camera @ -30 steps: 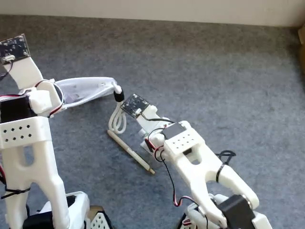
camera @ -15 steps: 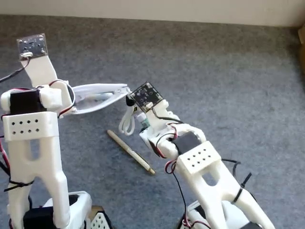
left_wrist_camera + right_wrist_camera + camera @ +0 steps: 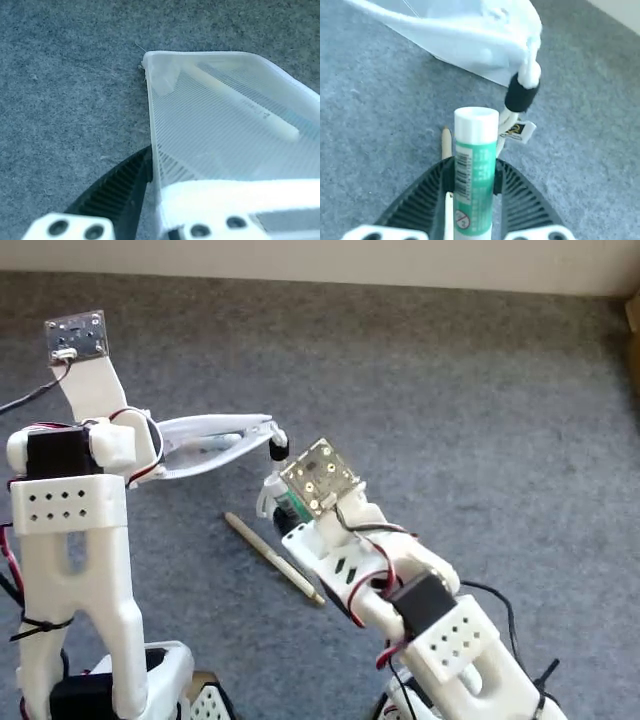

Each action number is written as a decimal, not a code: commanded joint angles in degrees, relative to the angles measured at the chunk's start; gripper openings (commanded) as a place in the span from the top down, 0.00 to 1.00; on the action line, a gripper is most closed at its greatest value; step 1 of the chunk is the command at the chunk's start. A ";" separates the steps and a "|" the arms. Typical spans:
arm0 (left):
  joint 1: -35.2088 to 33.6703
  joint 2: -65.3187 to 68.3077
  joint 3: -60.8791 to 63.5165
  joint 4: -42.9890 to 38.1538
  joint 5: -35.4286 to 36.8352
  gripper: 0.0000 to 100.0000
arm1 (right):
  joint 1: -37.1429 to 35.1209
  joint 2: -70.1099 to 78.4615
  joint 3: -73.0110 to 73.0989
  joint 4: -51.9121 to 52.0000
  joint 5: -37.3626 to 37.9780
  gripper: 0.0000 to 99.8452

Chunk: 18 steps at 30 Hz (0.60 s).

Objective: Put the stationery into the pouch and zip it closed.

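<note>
The right gripper (image 3: 474, 172) pinches a green-and-white glue stick (image 3: 475, 145), its cap just short of the pouch (image 3: 470, 40). The left gripper (image 3: 150, 172) clamps the translucent pouch's edge, with a pen (image 3: 240, 102) inside. A pencil (image 3: 272, 558) lies on the grey carpet (image 3: 480, 420) between the arms.

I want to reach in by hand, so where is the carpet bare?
Bare carpet lies beyond the pouch toward the far wall, and outside the right arm. Crowded between pouch, pencil and the right gripper holding the glue stick.
</note>
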 commanded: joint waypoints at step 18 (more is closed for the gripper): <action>1.54 -0.92 -2.68 -0.26 0.70 0.99 | -7.69 -5.58 -0.40 -42.15 -0.53 0.99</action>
